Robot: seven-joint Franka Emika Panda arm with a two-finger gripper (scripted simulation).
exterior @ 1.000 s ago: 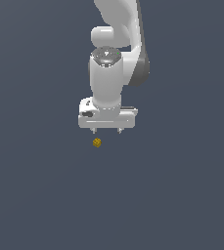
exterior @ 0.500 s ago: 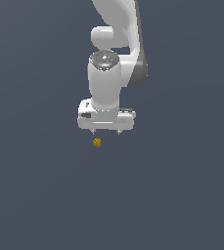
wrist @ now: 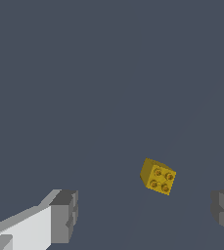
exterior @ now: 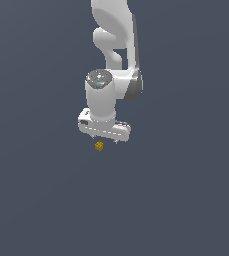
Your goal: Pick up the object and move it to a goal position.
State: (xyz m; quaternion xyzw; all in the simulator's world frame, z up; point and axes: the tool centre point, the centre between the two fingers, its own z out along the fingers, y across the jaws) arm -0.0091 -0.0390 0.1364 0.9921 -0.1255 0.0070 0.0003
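Panda arm hanging over a small studded cube on a dark grey surface.

The gripper [exterior: 105,141] is holding its fingers [wrist: 63,217] wide apart; the yellow-gold cube [exterior: 99,146] is lying free just beneath, nearer the exterior view's left fingertip, touching neither.

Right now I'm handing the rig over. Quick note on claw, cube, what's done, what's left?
Claw: open, empty, fingers spread wide in the wrist view.
Cube: small yellow block with four studs showing, lying free on the grey floor, untouched. In the exterior view it sits just below the claw, toward that view's left finger.
Done: claw is near the cube.
Left: centre over the cube, descend, close, lift, carry to goal. No goal marker visible.
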